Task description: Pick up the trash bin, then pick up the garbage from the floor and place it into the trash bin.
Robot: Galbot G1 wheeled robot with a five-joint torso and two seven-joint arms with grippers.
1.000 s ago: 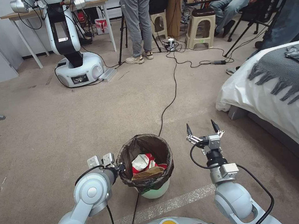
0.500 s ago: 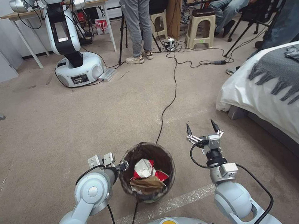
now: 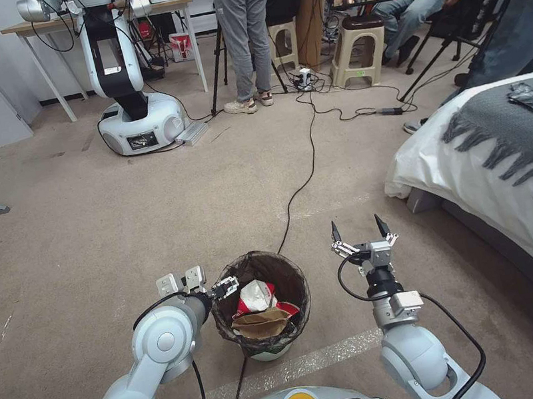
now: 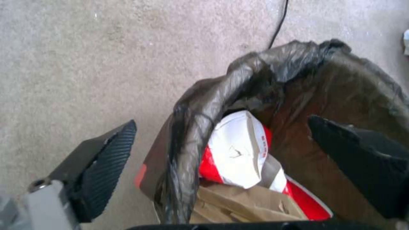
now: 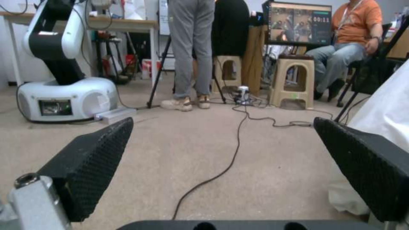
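A bed with a white cover and a grey fringed blanket is seen well to the right of the trash bin, across bare carpet. Beyond the bin, toward the far wall, a second white robot is parked beside a table. A black cable is laid over the carpet from the far side of the bin toward the stools.

The trash bin is placed on the carpet directly in front of the robot's base, between the two arms; its dark brown liner is folded over the rim. Inside it, garbage is held: a red-and-white packet is propped on a brown paper bag.

The left gripper is positioned at the bin's left rim. In the left wrist view its jaws are spread, one finger being outside the liner and the other inside the bin, so the rim is straddled without being clamped. The right gripper is held just right of the bin, above the carpet, its fingers spread wide and nothing held between them.
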